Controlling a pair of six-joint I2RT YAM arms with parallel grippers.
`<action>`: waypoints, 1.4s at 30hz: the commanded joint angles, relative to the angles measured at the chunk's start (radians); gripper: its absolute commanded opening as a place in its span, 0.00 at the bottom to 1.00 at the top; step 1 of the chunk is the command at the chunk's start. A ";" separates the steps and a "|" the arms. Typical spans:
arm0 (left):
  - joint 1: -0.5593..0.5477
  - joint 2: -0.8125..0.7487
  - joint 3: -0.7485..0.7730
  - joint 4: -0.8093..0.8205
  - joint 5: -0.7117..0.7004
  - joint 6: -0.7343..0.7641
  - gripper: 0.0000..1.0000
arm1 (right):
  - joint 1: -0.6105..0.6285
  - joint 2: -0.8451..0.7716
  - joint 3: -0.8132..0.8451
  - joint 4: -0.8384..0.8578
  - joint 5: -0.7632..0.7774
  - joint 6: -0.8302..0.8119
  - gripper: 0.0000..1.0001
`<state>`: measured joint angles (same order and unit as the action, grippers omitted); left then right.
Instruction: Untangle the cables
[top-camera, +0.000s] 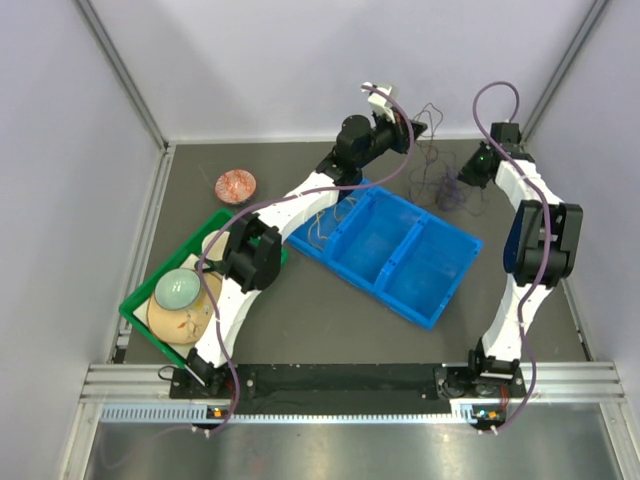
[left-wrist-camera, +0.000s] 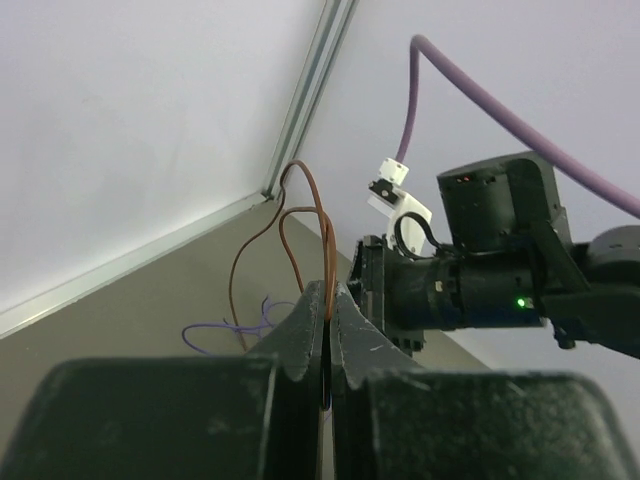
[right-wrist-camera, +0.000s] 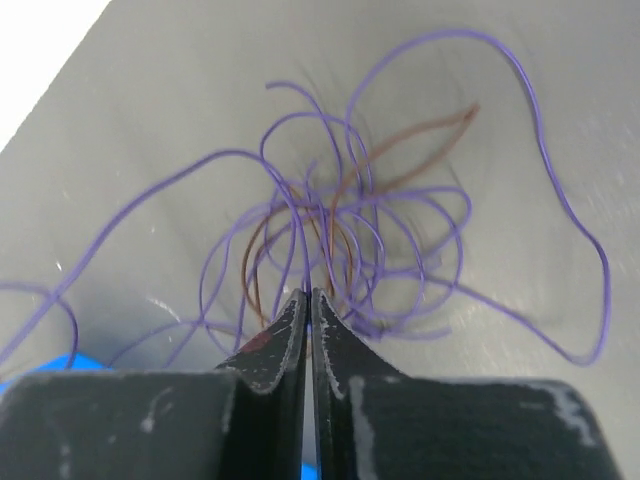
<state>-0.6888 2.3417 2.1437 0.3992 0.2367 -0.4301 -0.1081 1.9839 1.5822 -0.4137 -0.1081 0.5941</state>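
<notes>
Purple and brown cables (right-wrist-camera: 345, 235) lie in a loose tangle on the grey table (top-camera: 300, 330), at its far side just past the blue tray (top-camera: 440, 272).

Right wrist view: the right gripper (right-wrist-camera: 308, 295) sits at the near edge of the knot with its jaws pressed together. Several purple wires (right-wrist-camera: 420, 240) and a brown strand run down to the tips. At least one strand appears pinched, though which one cannot be told.

Left wrist view: the left gripper (left-wrist-camera: 328, 292) is lifted off the table, jaws closed tight on a brown wire (left-wrist-camera: 233, 285). The wire loops upward out of the tips and falls back towards the surface. In the top view, fine strands trail from this gripper down to the tangle.

Handling (a judgement): the wires look nearly weightless and quite limp, so they will sag rather than hold a shape. They will probably slide through smooth pads under a pull, and a hard tug is likely to tighten the loops rather than free them. The best hold is on a single colour at an outer loop or free end, close to where it leaves the mass. The other gripper should anchor the remainder low against the table.
</notes>
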 joint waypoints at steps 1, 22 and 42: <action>0.014 -0.097 -0.008 0.017 -0.004 0.044 0.00 | -0.019 0.013 0.078 0.006 -0.018 -0.002 0.00; 0.228 -0.168 -0.093 0.088 -0.073 -0.094 0.00 | -0.281 -0.496 0.091 0.033 -0.039 0.211 0.00; 0.270 -0.130 -0.146 0.145 0.004 -0.202 0.00 | -0.311 -0.473 -0.097 0.024 0.105 0.131 0.00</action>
<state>-0.4229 2.2372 1.9987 0.4580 0.2054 -0.5915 -0.4091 1.5066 1.5372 -0.4011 -0.0612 0.7643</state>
